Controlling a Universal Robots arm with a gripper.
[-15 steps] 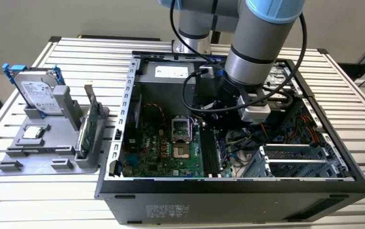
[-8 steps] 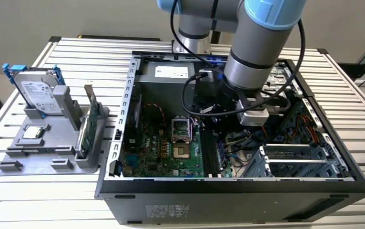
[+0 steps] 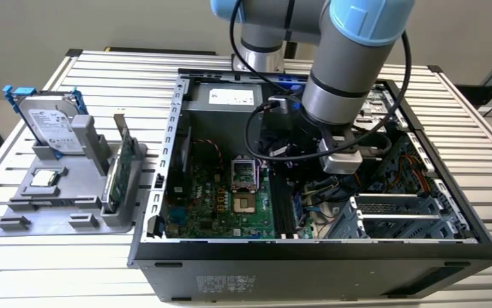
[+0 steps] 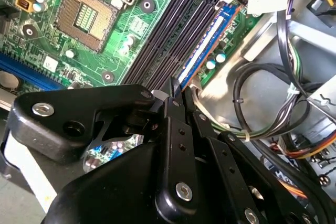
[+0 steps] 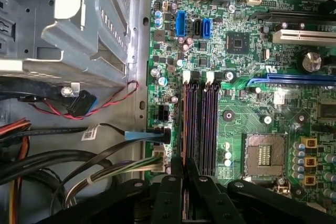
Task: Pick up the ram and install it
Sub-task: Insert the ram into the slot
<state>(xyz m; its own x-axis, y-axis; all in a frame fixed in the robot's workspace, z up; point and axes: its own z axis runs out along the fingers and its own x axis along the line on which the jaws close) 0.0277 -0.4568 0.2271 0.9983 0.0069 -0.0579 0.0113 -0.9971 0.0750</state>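
Here the gripper pinches the ram in its slot, inside the case on a slatted table.

Ram blue, white strip; motherboard green; pincer black; slots black.

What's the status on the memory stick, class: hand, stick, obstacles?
Hand inside the computer case, shut on the memory stick. Stick edge-on in the outermost slot, beside the empty black slots. Loose cables close alongside.
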